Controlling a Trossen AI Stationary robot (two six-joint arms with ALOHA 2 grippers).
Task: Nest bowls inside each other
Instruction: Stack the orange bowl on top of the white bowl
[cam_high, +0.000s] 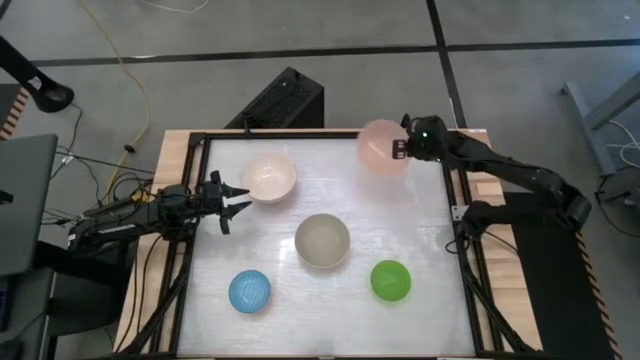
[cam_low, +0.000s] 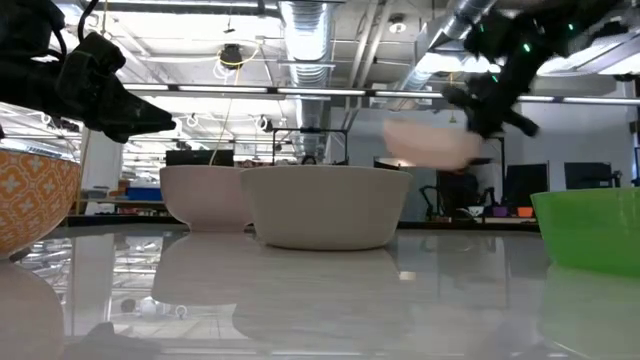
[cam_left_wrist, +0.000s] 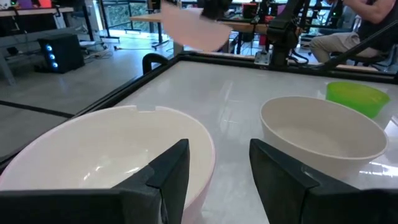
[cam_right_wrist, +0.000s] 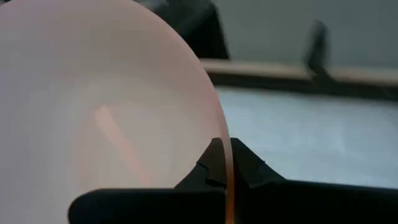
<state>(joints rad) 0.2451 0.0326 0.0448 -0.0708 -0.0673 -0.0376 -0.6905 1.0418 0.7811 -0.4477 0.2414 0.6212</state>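
My right gripper (cam_high: 403, 148) is shut on a salmon-pink bowl (cam_high: 381, 146) above the table's far right corner; the low view shows this bowl (cam_low: 430, 143) in the air. A pale pinkish-white bowl (cam_high: 268, 177), a grey-beige bowl (cam_high: 322, 240), a blue bowl (cam_high: 249, 291) and a green bowl (cam_high: 390, 280) each stand on their bases on the white table top. At the left edge my left gripper (cam_high: 238, 199) is open, just beside the pale bowl (cam_left_wrist: 112, 155) and touching nothing. My right gripper pinches the salmon-pink bowl's rim (cam_right_wrist: 226, 163) on the side toward the table's right edge, one finger inside the bowl and one outside. The fingers (cam_right_wrist: 249, 167) come from the right, slanting down. The bowl is lifted clear of the table, open side up.
A black frame (cam_high: 300, 133) runs around the table top, with wooden edges outside it. Between the bowls lies bare white surface (cam_high: 320, 310). A black box (cam_high: 280, 100) and cables lie on the floor beyond the far edge. A seated person (cam_left_wrist: 348, 37) shows in the room.
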